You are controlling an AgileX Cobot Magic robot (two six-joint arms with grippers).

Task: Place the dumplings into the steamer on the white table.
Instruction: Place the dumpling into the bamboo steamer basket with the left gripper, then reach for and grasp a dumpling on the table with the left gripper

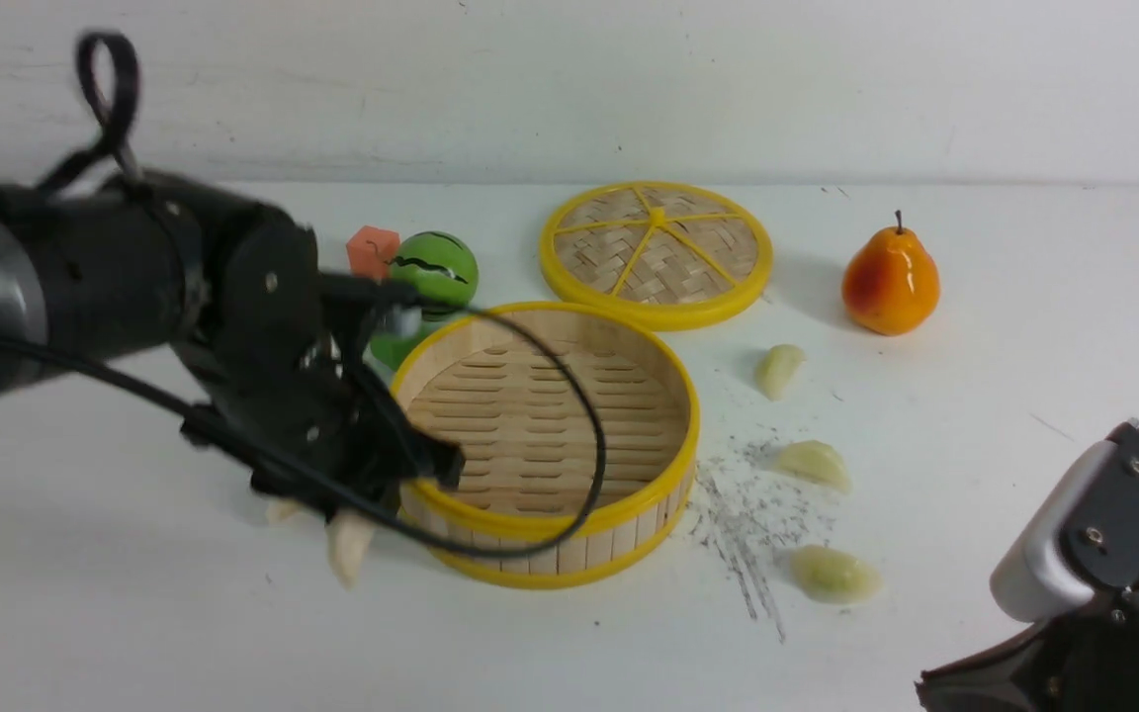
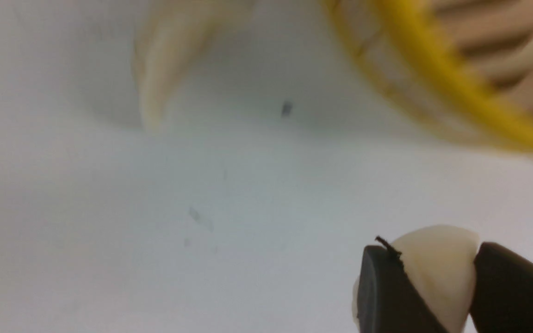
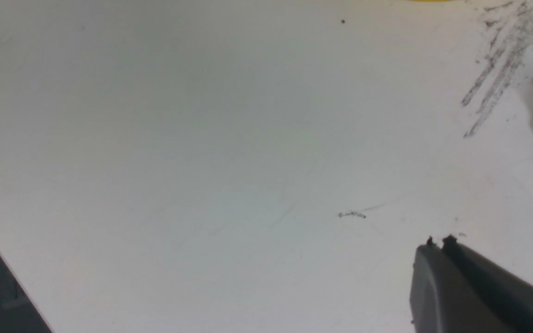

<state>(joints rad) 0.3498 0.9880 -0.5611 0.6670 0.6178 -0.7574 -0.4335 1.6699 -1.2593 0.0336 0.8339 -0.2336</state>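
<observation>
The steamer [image 1: 673, 470] stands mid-table with nothing in it; its yellow rim shows in the left wrist view [image 2: 456, 92]. My left gripper [image 2: 433, 256] is shut on a cream dumpling [image 2: 437, 273], low over the white table [image 1: 134, 593] at the steamer's front left. Another cream dumpling [image 2: 164, 60] lies beside the steamer. In the front view one cream dumpling [image 1: 347, 549] shows under the left gripper [image 1: 372, 494] and a bit of another [image 1: 283, 509] beside it. Three greenish dumplings [image 1: 779, 369], [image 1: 815, 463], [image 1: 834, 575] lie to the steamer's right. My right gripper [image 3: 437, 241] is shut and empty above bare table.
The woven lid [image 1: 657, 252] lies behind the steamer, with an orange pear [image 1: 891, 280] to its right. A green ball [image 1: 436, 269] and an orange block [image 1: 373, 249] sit behind the left arm. The arm's cable [image 1: 589, 435] loops over the steamer. Grey scuffs [image 1: 743, 514] mark the table.
</observation>
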